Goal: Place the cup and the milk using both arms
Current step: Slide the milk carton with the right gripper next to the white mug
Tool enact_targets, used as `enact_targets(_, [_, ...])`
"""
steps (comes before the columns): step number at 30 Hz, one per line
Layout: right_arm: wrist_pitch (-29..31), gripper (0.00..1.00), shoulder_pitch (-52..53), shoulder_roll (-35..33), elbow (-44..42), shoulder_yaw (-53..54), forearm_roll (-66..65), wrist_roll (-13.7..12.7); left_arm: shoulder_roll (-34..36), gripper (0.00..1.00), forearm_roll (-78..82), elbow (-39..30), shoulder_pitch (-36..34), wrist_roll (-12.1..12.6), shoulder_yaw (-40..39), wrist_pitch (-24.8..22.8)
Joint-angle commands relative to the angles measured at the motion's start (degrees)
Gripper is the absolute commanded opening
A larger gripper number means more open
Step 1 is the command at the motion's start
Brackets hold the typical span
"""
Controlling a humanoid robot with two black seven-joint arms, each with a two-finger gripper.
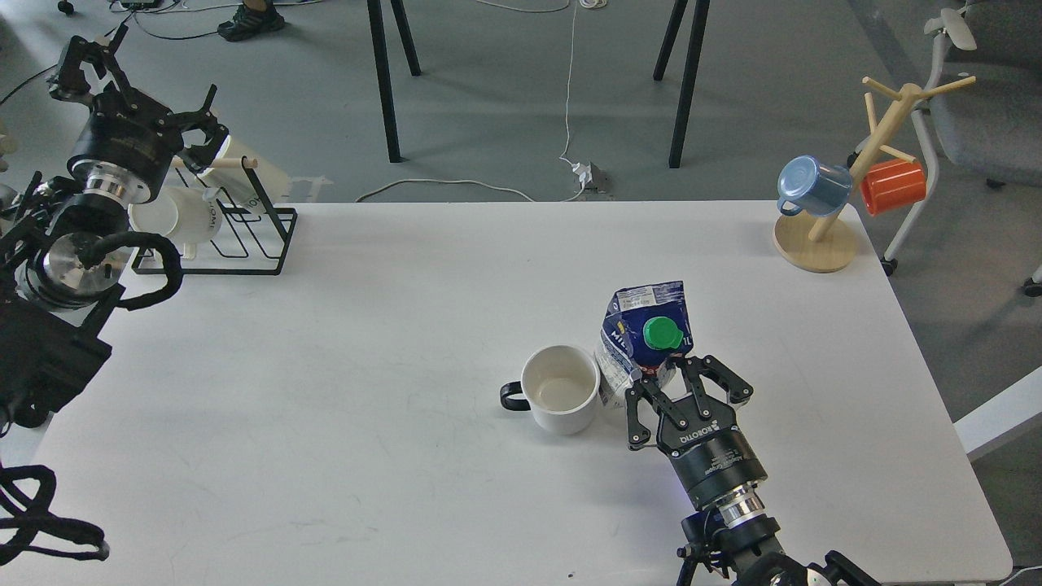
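A white cup point(560, 389) with a black handle stands upright near the middle of the white table point(366, 309), handle to the left. A blue and white milk carton point(643, 313) with a green cap stands right beside it, touching or nearly touching its right side. My right gripper point(680, 382) is shut on the lower part of the carton from the near side. My left gripper point(142, 89) is open and empty at the far left, above the black wire rack, far from the cup.
A black wire rack point(244, 236) holding white cups point(183, 220) stands at the back left. A wooden mug tree point(814, 244) with a blue mug point(810, 185) and an orange mug point(893, 185) stands at the back right corner.
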Motion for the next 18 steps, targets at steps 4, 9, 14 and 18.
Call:
enact_targets(4, [0.0, 0.41, 0.88, 1.28, -1.94, -2.46, -0.25, 0.01, 0.0, 1.0, 0.17, 0.0, -0.09, -0.04, 0.29, -0.05])
enact_targets(9, [0.0, 0.41, 0.88, 1.28, -2.38, -2.37, -0.25, 0.01, -0.08, 1.0, 0.17, 0.0, -0.09, -0.04, 0.29, 0.04])
enact_targets(14, [0.0, 0.44, 0.88, 1.37, -3.26, -2.46, -0.25, 0.01, -0.08, 1.0, 0.26, 0.0, 0.0, -0.04, 0.38, -0.05])
enact_targets(18, [0.0, 0.51, 0.79, 1.37, -3.61, -2.46, -0.16, 0.1, -0.08, 1.0, 0.26, 0.0, 0.09, -0.04, 0.38, -0.05])
